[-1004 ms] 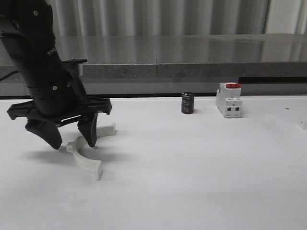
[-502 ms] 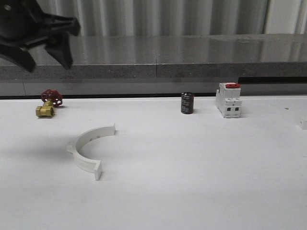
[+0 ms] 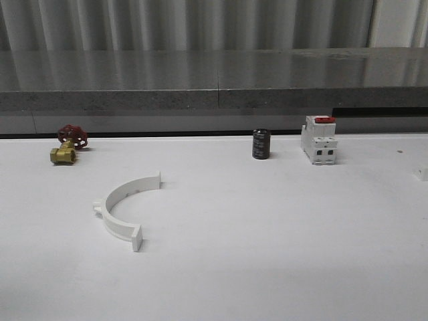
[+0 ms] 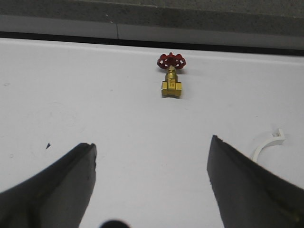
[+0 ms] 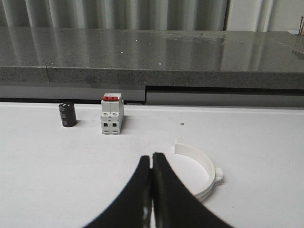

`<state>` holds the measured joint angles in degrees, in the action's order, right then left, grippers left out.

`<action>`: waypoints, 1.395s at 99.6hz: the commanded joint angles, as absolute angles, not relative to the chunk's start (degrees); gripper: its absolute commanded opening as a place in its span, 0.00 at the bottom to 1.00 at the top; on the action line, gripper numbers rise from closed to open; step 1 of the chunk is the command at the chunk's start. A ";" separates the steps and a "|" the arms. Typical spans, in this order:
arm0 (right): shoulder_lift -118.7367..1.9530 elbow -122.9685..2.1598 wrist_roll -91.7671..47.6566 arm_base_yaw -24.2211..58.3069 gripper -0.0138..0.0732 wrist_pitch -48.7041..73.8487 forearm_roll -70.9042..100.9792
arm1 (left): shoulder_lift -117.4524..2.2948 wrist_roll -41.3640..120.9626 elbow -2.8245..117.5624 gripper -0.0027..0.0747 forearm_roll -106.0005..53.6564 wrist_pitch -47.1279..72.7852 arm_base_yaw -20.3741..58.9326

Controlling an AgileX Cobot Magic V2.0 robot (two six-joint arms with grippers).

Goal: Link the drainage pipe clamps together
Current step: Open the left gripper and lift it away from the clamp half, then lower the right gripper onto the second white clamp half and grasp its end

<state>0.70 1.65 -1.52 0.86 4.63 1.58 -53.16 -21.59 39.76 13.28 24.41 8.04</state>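
Landmark: brass valve (image 3: pixel 65 151) with red handwheel, standing at the far left of the white table (image 3: pixel 267 254), near the back edge.
First clamp half: white semicircular band (image 3: pixel 124 208), lying flat on the table, nearer the camera than the valve and a little to its right; well apart from it. Open side faces right. One end tab points toward the back, the other toward the front; a small lug sits on the outer curve.
Second clamp half: white band (image 5: pixel 202 173), seen from the right wrist camera, lying flat, beside and past the right fingers; far right of the valve, nearer the front than the breaker (image 5: pixel 112 114). The two halves are not joined.
Left gripper (image 4: pixel 152 156): jaws spread wide, nothing between them; valve straight ahead, an end of the first clamp half just beside one finger.
Right gripper (image 5: pixel 151 164): fingers pressed together, holding nothing.
Other items: black cylinder (image 3: pixel 261 144) and breaker with red switch, both right of the valve along the back.
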 commanded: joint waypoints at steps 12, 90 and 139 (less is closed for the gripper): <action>1.63 0.52 -1.73 0.95 0.08 0.00 1.80 | -39.92 -21.63 33.63 0.67 13.57 20.27 7.02; 1.37 -1.34 1.63 0.95 0.08 -0.38 1.92 | -20.90 -21.63 24.48 0.01 14.79 21.30 7.02; -27.69 -34.18 1.48 0.84 0.08 31.21 1.87 | -20.90 -21.63 24.48 0.01 15.14 21.30 7.02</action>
<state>-20.59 -26.64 1.31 0.86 27.01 1.67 -20.67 -21.59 22.89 14.56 25.34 7.20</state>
